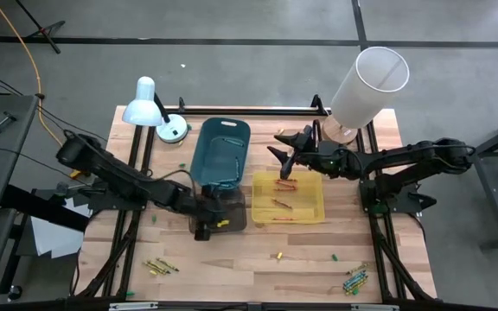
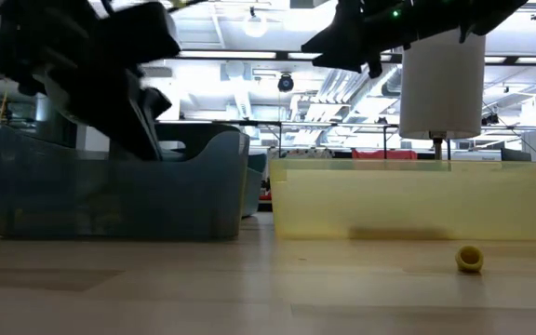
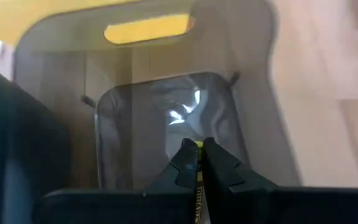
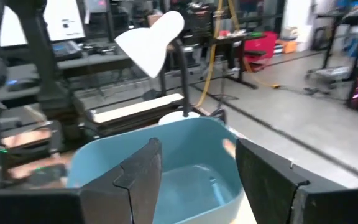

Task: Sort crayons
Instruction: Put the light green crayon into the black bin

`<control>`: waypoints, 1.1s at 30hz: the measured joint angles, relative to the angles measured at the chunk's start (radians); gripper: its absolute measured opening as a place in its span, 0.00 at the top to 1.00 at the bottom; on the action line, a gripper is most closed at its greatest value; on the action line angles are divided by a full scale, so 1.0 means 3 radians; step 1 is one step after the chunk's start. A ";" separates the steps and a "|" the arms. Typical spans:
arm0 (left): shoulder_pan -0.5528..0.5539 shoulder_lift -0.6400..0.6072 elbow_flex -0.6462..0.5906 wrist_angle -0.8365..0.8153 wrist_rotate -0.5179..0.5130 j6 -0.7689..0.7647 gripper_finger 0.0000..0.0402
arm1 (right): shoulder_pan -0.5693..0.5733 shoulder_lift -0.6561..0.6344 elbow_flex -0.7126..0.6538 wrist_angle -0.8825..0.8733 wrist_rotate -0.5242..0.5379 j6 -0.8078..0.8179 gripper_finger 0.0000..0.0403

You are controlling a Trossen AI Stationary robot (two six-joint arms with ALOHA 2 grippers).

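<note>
High view is showing loose crayons [image 1: 161, 267] lying along the surface's [image 1: 232, 268] near edge. Mid-surface, the left gripper [image 1: 204, 226], jaws clamping a yellow crayon [image 1: 223, 224], is hanging over the grey bin [image 1: 223, 212]. Farther back, the right gripper [image 1: 284, 160] is hovering, jaws spread wide, above the yellow bin [image 1: 318, 207].

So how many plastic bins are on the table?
3: a teal bin toward the table's back, a smoky clear bin just in front of it under the left hand, and a yellow bin to their right.
</note>
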 joint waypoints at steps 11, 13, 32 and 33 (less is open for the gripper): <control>0.0021 0.0671 0.0432 -0.0451 -0.0003 0.0130 1.00 | 0.0000 0.0000 0.0000 -0.0076 -0.0298 0.0058 0.51; 0.0021 0.0724 0.0434 -0.0479 -0.0014 0.0230 1.00 | 0.0000 0.0000 0.0000 -0.0071 -0.0296 0.0057 0.51; 0.0021 0.0092 0.0826 -0.0963 -0.0118 0.0386 0.53 | 0.0000 0.0000 0.0000 -0.0136 -0.0292 0.0057 0.51; 0.0021 -0.0005 0.0831 -0.0916 -0.0162 0.0388 0.52 | 0.0000 0.0000 0.0001 -0.0149 -0.0291 0.0057 0.51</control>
